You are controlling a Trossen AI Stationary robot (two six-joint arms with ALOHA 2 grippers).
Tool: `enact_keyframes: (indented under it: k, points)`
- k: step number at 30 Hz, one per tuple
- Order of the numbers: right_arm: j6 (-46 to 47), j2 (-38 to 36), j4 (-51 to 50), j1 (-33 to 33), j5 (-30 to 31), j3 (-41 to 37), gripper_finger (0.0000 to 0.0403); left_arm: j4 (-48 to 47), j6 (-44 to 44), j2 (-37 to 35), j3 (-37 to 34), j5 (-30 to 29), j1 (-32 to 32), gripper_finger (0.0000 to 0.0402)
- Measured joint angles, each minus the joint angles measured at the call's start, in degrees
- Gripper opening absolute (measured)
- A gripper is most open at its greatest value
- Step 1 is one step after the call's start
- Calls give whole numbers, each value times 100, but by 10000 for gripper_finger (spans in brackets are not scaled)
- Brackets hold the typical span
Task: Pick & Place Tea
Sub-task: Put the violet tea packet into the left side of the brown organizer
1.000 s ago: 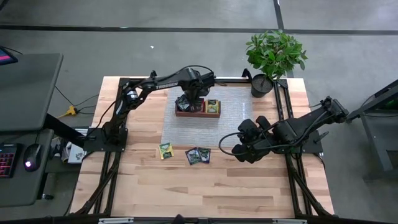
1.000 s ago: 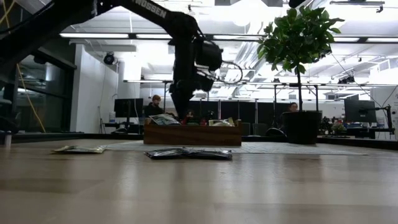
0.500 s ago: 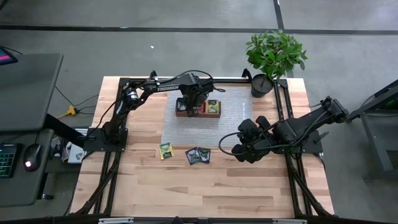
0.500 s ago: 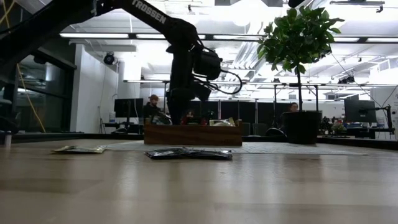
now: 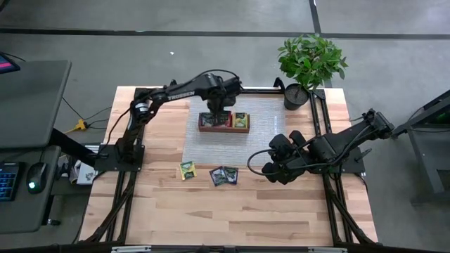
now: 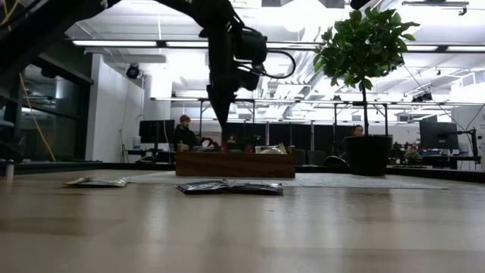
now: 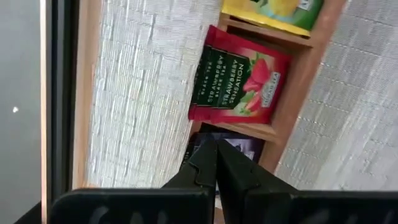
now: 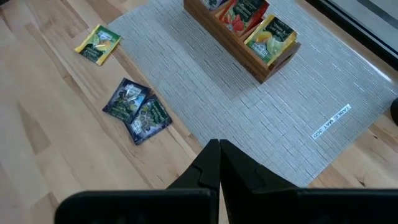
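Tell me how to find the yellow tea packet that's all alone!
Start at the grey mat in the table's middle, then look on the bare wood beside its near left corner. The yellow-green packet lies alone there, while the two dark packets nearby overlap each other.

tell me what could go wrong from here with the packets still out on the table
The two dark packets overlap on the bare wood, so a grab might lift both or drag one. The yellow packet lies flat, hard to pinch. The left gripper, shut above the wooden tray, could nudge it when descending.
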Motion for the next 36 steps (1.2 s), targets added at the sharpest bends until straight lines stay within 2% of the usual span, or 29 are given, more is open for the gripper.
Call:
enact_keyframes:
  k: [4,7,12,15,18,20,27,31,34,36]
  points:
    - [-96,0,0,0,15,0,0,-210,334,-208,1,139,-164,0]
    - [-148,0,-2,0,10,0,0,-280,531,-431,-96,13,-434,0]
    - [-254,-7,323,2,-296,-372,0,161,514,-954,-872,96,-782,0]
    - [-328,-7,1144,4,-685,-993,0,522,273,-1468,-1803,387,-960,0]
    - [-407,4,2293,31,-875,-1624,0,1545,-214,-1975,-2812,776,-1219,0]
    - [-443,4,3182,26,-917,-2033,0,1792,-624,-2337,-3562,980,-1417,0]
    - [-904,4,5556,-345,-1201,-3047,0,4393,-2157,-3062,-5620,1611,-2237,0]
    - [-2049,65,6660,-584,-1692,-3215,0,5430,-2744,-3062,-6227,1780,-2722,0]
    - [-2992,228,7155,-687,-1975,-3198,0,5824,-2857,-3056,-6326,1754,-3006,0]
    - [-3275,395,7322,-748,-2146,-3198,0,5993,-2870,-2962,-6328,1694,-3101,0]
